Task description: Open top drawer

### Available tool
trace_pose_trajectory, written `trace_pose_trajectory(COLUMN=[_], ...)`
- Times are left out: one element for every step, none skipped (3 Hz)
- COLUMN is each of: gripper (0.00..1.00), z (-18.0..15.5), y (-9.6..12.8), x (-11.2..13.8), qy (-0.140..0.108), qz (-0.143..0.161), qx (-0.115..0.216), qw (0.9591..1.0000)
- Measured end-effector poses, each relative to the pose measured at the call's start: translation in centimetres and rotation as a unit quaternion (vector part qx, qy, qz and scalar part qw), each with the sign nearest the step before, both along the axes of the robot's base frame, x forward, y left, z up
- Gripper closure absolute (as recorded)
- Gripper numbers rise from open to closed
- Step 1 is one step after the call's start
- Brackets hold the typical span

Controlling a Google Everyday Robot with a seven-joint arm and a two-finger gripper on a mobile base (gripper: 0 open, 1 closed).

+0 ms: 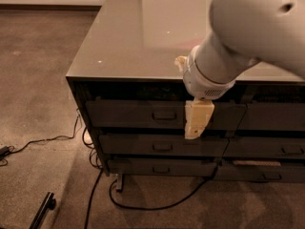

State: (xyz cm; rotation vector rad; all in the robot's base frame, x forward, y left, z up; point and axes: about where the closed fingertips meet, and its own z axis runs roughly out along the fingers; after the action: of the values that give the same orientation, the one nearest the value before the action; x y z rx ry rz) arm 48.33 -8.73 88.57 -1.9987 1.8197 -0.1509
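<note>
The top drawer (126, 114) was a wide, dark grey panel just beneath the worktop (138, 37) edge, with a small rectangular pull handle (164, 114) at its centre. It sat level and pushed in. The hand (197, 122) hung before its front, just right of the pull handle.

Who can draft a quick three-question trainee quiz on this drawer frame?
1. True or false: the gripper hangs in front of the top drawer, right of its handle.
2. What lies on the floor under the drawer stack? A) a cable B) a bottle C) a box
3. Fill in: the top drawer is not yet ____.

Key: 1 true; 2 A; 3 open.
</note>
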Motion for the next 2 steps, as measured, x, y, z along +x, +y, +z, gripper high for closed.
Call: trace_pose_trajectory(gripper=[0.00, 0.00], z=[0.1, -1.1], y=[-1.4, -0.1], x=[0.9, 1.1], qy=[-0.014, 0.003], qz=[-0.029, -0.010], qx=[-0.026, -0.020], qw=[0.9991, 0.9997])
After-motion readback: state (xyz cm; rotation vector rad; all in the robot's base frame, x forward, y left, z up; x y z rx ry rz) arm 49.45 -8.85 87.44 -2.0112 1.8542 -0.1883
